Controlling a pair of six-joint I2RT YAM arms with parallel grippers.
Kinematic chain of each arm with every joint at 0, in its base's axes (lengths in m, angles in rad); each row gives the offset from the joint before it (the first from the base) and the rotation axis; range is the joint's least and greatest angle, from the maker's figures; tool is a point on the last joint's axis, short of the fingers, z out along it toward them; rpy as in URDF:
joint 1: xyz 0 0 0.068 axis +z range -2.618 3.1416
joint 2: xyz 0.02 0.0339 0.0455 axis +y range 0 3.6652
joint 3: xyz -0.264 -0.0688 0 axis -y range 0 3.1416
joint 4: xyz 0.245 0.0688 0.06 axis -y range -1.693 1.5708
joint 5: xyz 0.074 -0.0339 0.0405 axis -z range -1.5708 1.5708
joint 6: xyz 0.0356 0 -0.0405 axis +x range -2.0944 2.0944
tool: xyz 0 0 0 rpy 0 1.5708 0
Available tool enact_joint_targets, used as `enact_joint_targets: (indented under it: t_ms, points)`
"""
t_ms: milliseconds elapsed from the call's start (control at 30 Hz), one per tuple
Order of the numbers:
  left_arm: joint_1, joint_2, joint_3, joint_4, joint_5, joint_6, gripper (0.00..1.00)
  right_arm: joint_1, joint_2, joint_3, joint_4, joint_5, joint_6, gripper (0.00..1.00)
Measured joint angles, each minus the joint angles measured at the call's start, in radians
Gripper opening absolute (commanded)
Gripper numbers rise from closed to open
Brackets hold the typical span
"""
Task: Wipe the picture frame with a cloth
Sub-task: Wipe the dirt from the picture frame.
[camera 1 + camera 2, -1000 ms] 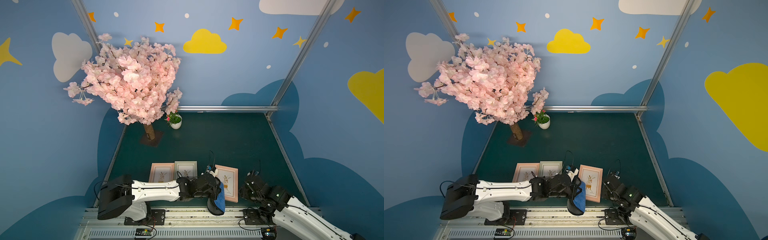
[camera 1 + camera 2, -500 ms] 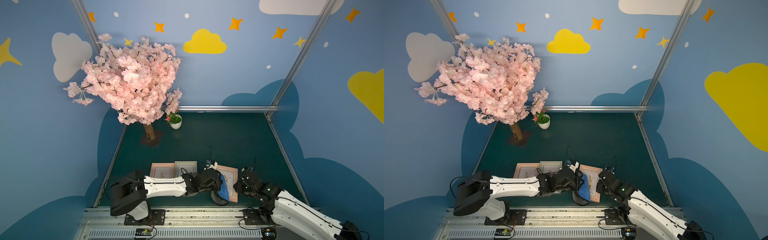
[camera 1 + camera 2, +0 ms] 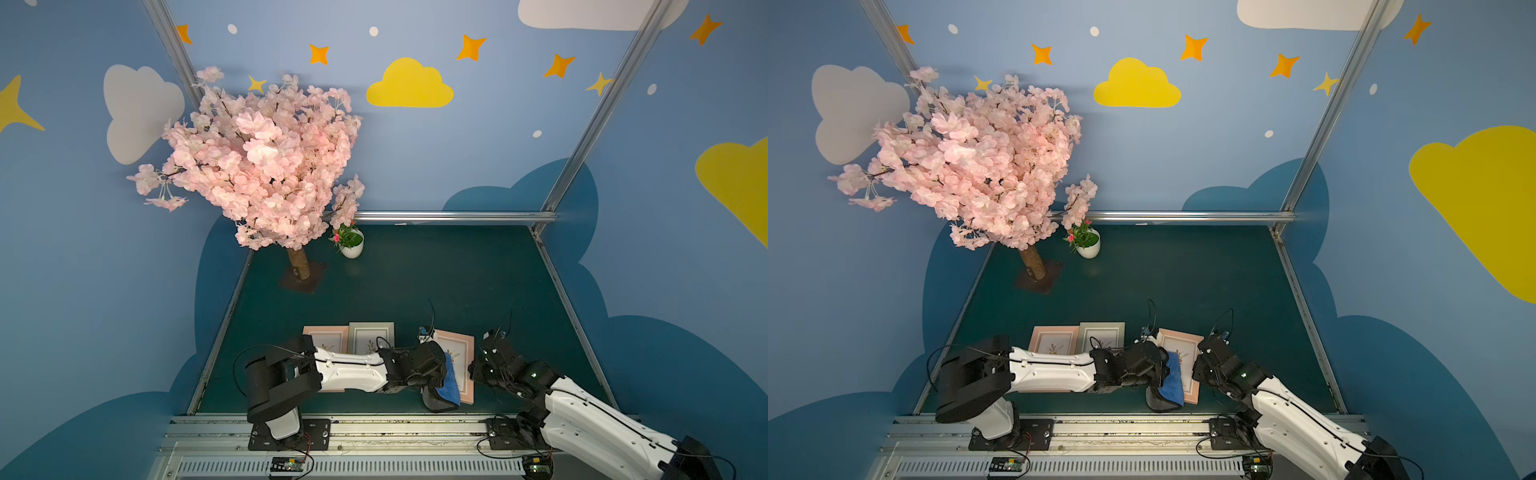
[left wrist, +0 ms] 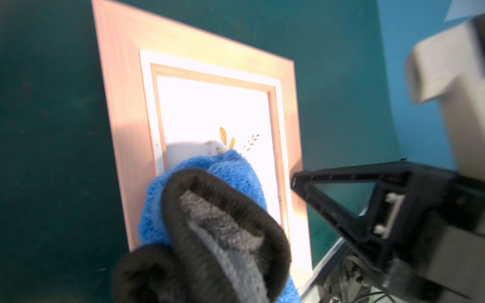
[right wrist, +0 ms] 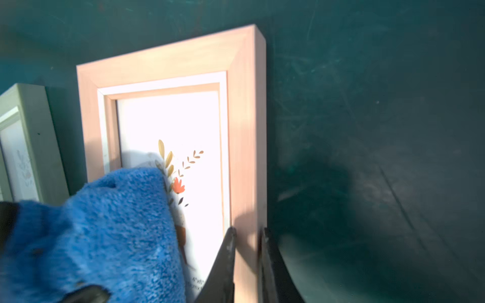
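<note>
The picture frame (image 3: 459,353) (image 3: 1183,351) is pink wood with a white flower print and lies flat near the table's front. The blue cloth (image 3: 451,380) (image 3: 1172,379), dark grey on its back, hangs from my left gripper (image 3: 438,376) and lies on the frame's glass over its near left part. That gripper is shut on the cloth (image 4: 231,173), which hides its fingers in the left wrist view. My right gripper (image 5: 246,233) is partly open around the right border of the picture frame (image 5: 168,68), one finger on the inner side, one on the outer. The cloth (image 5: 105,230) is beside it.
A second pink frame (image 3: 328,337) and a grey-green frame (image 3: 371,336) (image 5: 29,131) lie to the left, partly under my left arm. A pink blossom tree (image 3: 266,166) and a small potted plant (image 3: 351,244) stand at the back left. A metal rail (image 3: 374,428) borders the front.
My right gripper has moved in to the frame's right border and partly closed around it. My left gripper has carried the cloth away from the front edge onto the glass.
</note>
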Motion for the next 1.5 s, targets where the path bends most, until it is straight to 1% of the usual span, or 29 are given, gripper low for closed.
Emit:
enact_joint_targets:
  t_ms: [233, 467, 633, 800, 967, 1100, 1267, 1500]
  points:
    - [0.01, 0.084, 0.095, -0.075, -0.002, -0.025, 0.03, -0.007, 0.005, -0.003, 0.016, 0.001, -0.023, 0.16]
    - [0.086, 0.152, 0.177, -0.092, 0.025, -0.031, 0.03, -0.011, 0.005, -0.006, 0.026, 0.0, -0.042, 0.14]
    - [0.151, 0.19, 0.222, -0.088, 0.039, -0.011, 0.03, -0.011, 0.014, -0.014, 0.06, -0.016, -0.044, 0.14]
    - [0.175, 0.228, 0.272, -0.102, 0.053, 0.008, 0.03, -0.011, 0.029, -0.014, 0.085, -0.027, -0.043, 0.14]
    - [0.175, 0.228, 0.27, -0.101, 0.06, 0.009, 0.03, -0.011, 0.031, -0.014, 0.087, -0.027, -0.043, 0.13]
    - [0.171, 0.208, 0.241, -0.094, 0.066, 0.008, 0.03, -0.013, 0.037, -0.013, 0.089, -0.027, -0.043, 0.13]
    - [0.15, 0.15, 0.187, -0.132, 0.071, -0.002, 0.03, -0.013, 0.075, 0.0, 0.109, -0.026, -0.043, 0.13]
    - [0.095, 0.061, 0.116, -0.212, 0.08, -0.037, 0.03, -0.018, 0.123, 0.01, 0.154, -0.026, -0.044, 0.12]
